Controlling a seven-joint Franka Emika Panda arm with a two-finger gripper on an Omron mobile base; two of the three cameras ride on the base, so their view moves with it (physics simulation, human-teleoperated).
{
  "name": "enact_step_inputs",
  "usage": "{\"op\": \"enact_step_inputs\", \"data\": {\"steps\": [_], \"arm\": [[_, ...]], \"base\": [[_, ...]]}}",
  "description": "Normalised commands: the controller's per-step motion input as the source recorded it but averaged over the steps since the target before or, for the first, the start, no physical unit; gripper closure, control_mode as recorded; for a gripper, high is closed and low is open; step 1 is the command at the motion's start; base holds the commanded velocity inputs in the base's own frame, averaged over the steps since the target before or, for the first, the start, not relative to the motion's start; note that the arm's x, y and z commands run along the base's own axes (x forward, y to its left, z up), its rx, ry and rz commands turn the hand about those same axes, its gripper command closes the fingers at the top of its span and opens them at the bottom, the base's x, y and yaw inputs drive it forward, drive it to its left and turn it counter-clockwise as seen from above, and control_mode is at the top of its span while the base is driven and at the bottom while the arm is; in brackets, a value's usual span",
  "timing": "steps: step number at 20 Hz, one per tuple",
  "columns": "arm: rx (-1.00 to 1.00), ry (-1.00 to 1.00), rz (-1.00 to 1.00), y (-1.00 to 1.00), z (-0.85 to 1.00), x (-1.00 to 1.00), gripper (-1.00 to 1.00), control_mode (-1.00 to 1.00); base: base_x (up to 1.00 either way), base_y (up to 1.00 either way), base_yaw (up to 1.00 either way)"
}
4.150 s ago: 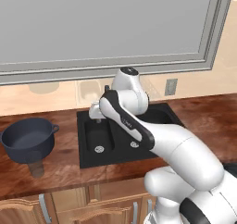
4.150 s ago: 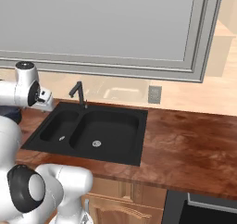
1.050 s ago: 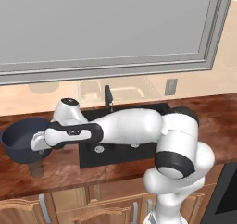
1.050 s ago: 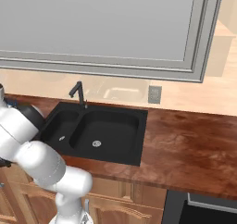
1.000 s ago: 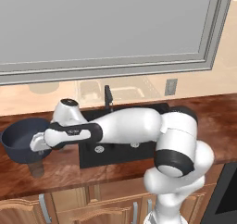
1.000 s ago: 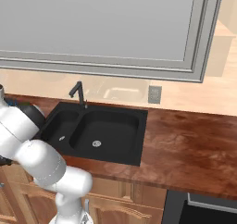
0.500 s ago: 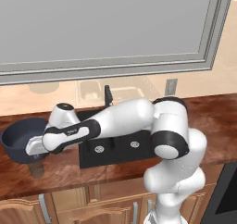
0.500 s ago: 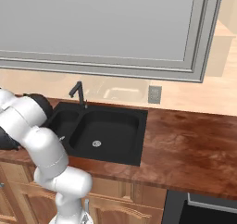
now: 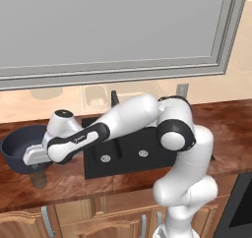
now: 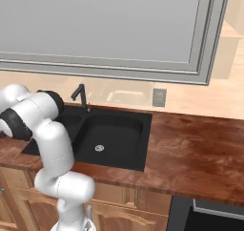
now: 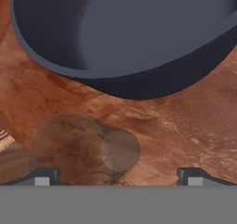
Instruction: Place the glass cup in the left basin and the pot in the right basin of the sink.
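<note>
Reddish-brown wooden worktop [image 9: 74,180] runs along the front of the kitchen above light wood cabinets, and the white arm reaches far to its left over it. From the hand camera, the two dark fingers [image 11: 41,176] stand well apart at the lower edge, with nothing clamped between them. The small see-through smoky grey-brown glass cup [image 11: 85,151] sits on the worktop just ahead of the fingers, close to the finger on the left of that view and overlapping the gap only on that side; whether it touches that finger cannot be told. In the left base view the glass cup [image 9: 39,178] shows as a faint brownish tumbler standing upright near the worktop's front edge, below the gripper [image 9: 33,159].

Just beyond the cup sits the wide round dark blue-grey pot [image 11: 125,38], lidless, its inside bare. In the left base view the pot [image 9: 17,147] rests on the worktop to the left of the matte black double-basin sink [image 9: 96,165], partly hidden by the hand.

Farther along, the narrower black left basin [image 9: 104,156] and the wider black right basin [image 10: 112,134] each show a round silver drain and hold nothing else. A slim black faucet [image 10: 81,96] rises behind them, under a large grey-framed window [image 10: 119,29].
</note>
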Motion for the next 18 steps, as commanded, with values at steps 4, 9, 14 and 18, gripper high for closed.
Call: {"op": "enact_step_inputs", "data": {"steps": [4,9,14,18], "arm": [[-0.07,0.0,0.0,0.13,-0.01,0.05,-1.0,-1.0],[-0.09,0.0,0.0,0.16,0.0,0.06,-1.0,-1.0],[-0.09,0.0,0.0,0.07,0.0,0.01,-1.0,-1.0],[-0.05,0.0,0.0,0.0,0.0,0.1,-1.0,-1.0]], "base": [[0.0,0.0,0.0],[0.0,0.0,0.0],[0.0,0.0,0.0],[0.0,0.0,0.0]]}}
